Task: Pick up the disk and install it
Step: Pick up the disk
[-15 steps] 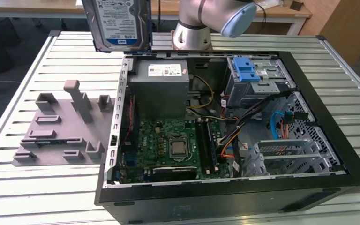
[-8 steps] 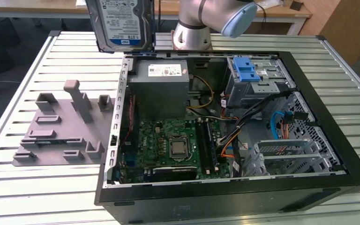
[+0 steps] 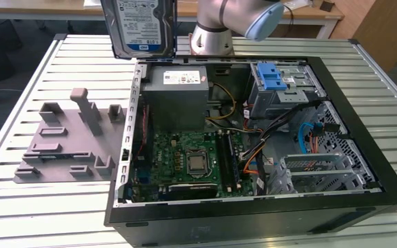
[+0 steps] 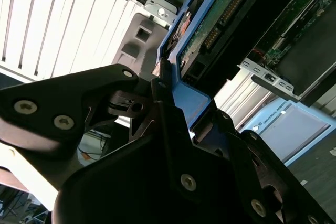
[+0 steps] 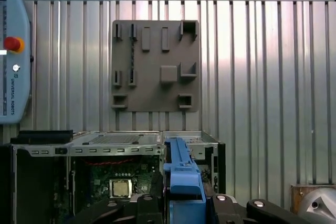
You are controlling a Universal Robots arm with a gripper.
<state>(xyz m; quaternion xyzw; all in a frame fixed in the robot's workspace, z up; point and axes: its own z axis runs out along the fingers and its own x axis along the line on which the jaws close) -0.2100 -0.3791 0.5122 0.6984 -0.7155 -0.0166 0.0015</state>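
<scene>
A: How's the light?
B: Exterior view's bright and even, lit from overhead; the disk (image 3: 142, 26) is cleanly lit. Inside the computer case (image 3: 254, 219) I get dimmer, shadowed corners.
A: Wrist views?
B: Glare streaks on the table (image 5: 252, 77) slats; second wrist view blows them white.

Slatted metal worktop (image 3: 47, 217) carries an open black PC case (image 3: 254, 225), on its side w/ internals facing up, and, just beside it at the exterior view's left, a flat grey fixture plate (image 3: 60, 155) w/ upright pegs & brackets, plus the robot arm base (image 3: 211, 39) at the far edge.
</scene>
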